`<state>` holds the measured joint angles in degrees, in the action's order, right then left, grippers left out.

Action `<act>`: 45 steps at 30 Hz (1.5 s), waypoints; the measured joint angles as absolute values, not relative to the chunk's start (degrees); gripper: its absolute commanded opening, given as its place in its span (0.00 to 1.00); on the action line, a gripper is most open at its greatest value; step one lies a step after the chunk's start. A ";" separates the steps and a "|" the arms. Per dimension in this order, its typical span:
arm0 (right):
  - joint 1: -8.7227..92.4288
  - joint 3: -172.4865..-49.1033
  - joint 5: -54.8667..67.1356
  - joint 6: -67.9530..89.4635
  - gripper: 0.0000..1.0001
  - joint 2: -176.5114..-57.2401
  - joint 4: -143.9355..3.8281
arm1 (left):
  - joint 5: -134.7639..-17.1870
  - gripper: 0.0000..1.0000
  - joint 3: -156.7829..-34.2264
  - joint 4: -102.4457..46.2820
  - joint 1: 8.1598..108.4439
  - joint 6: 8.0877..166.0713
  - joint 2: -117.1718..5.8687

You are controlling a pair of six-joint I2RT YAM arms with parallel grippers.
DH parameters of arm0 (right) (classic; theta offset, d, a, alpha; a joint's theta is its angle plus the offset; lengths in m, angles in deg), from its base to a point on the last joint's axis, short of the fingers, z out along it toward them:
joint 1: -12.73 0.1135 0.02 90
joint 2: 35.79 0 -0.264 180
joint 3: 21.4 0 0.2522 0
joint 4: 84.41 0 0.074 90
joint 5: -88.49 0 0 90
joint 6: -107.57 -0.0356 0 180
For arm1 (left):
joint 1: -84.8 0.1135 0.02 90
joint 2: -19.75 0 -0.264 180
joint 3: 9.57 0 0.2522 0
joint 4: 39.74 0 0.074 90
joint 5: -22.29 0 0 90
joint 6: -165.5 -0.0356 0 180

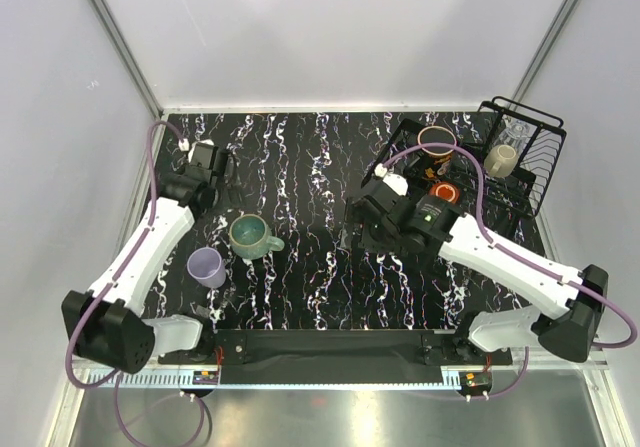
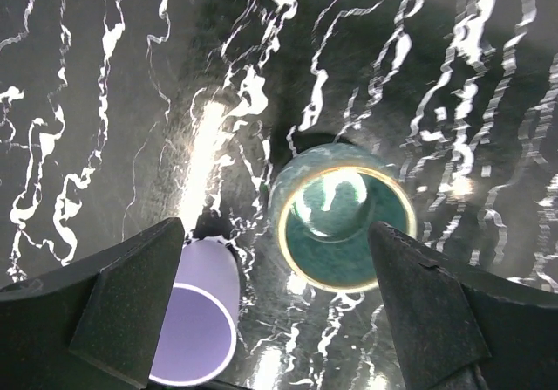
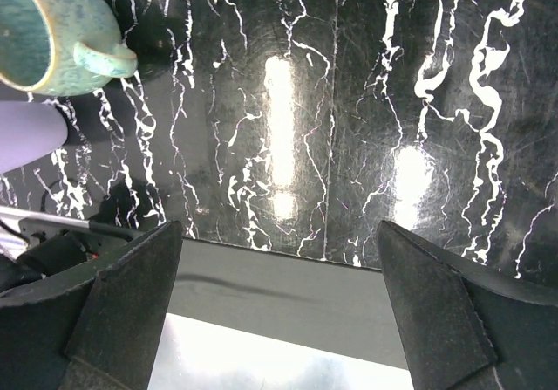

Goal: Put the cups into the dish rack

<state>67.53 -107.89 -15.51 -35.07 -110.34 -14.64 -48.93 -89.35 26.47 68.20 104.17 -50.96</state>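
The teal-green mug (image 1: 247, 233) stands upright left of centre on the marbled table (image 1: 320, 157), mouth up, long axis vertical, handle pointing right. The lavender tumbler (image 1: 206, 266) is just beside it; the dish rack (image 1: 548, 157) sits far right. We see both the left gripper (image 2: 277, 233) and right gripper (image 3: 279, 233) empty, fingers spread wide. The glazed mug looks heavy, rigid, slippery, breakable; we would pinch its rim wall opposite the handle.

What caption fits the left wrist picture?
Open left gripper points toward a teal-green mug and lavender tumbler on a black marbled table.
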 measured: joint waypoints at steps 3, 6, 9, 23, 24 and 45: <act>67.53 -107.30 -15.35 -34.44 1.00 -108.76 -15.19 | -49.23 0.92 -87.56 25.11 68.79 103.62 -53.17; 67.53 -107.30 -15.37 -33.83 1.00 -106.62 -15.45 | -49.41 0.91 -85.29 23.87 68.79 103.38 -54.72; 67.55 -107.30 -15.37 -33.43 1.00 -105.07 -15.51 | -49.43 0.89 -83.72 23.12 68.79 103.42 -55.93; 67.53 -106.38 -15.35 -33.19 1.00 -104.17 -15.97 | -50.11 0.65 -80.44 18.69 68.79 104.67 -62.92; 67.53 -106.36 -15.35 -33.19 1.00 -103.98 -15.95 | -50.33 0.60 -80.22 18.34 68.79 104.69 -63.27; 67.55 -106.38 -14.87 -33.74 1.00 -98.16 -15.97 | -59.20 0.00 -82.88 18.56 68.97 102.48 -62.96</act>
